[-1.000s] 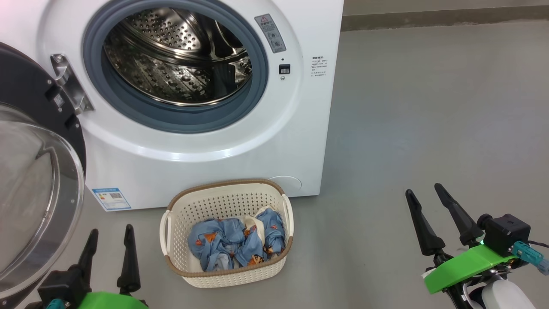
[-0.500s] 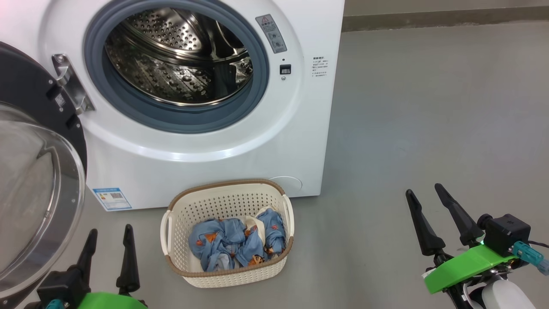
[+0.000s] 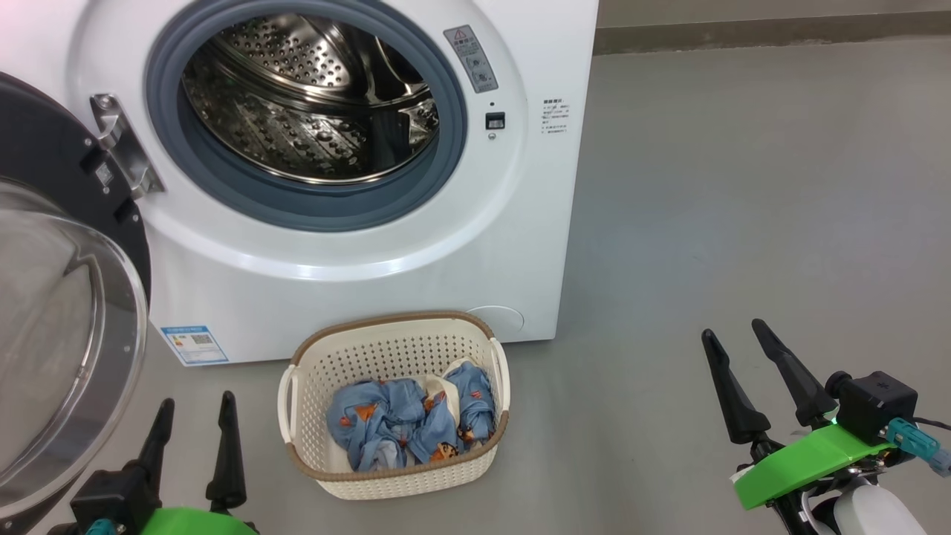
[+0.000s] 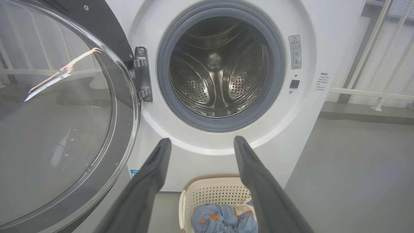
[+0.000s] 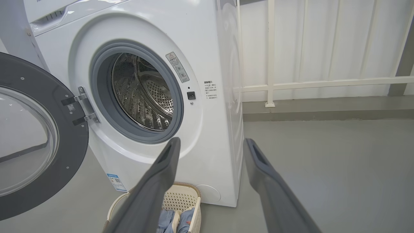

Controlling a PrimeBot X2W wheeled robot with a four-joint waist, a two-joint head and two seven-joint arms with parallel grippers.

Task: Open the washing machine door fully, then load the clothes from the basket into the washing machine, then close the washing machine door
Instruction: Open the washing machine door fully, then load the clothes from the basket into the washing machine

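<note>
**Head and wrist views, loading stage.** The clothes (image 3: 409, 427), a crumpled blue bundle with orange figures and cream parts, lie in the basket (image 3: 386, 349). The basket stands on the grey floor (image 3: 743, 186) just in front of the washing machine (image 3: 371, 290), below its opening. The washing machine door (image 3: 44, 148) stands swung out on its hinge (image 3: 122, 145) at the left, exposing the empty steel drum (image 3: 312, 96).

The fabric is judged light, soft and limp. It will probably drape and trail when lifted, and tangled folds may drag a second garment along or catch on the basket's brown rim. A raised ridge of bunched cloth near the middle of the pile offers the surest hold, whereas a pinch at a loose edge would likely slip. The basket itself looks light and may shift or rise with the load.

The left gripper (image 3: 197, 401) sits at the lower left, beside the basket and near the door's glass bowl (image 3: 67, 334). Its two fingers are spread apart, holding and touching nothing. The right gripper (image 3: 732, 330), well apart from the basket above bare floor, is likewise spread wide and empty.
</note>
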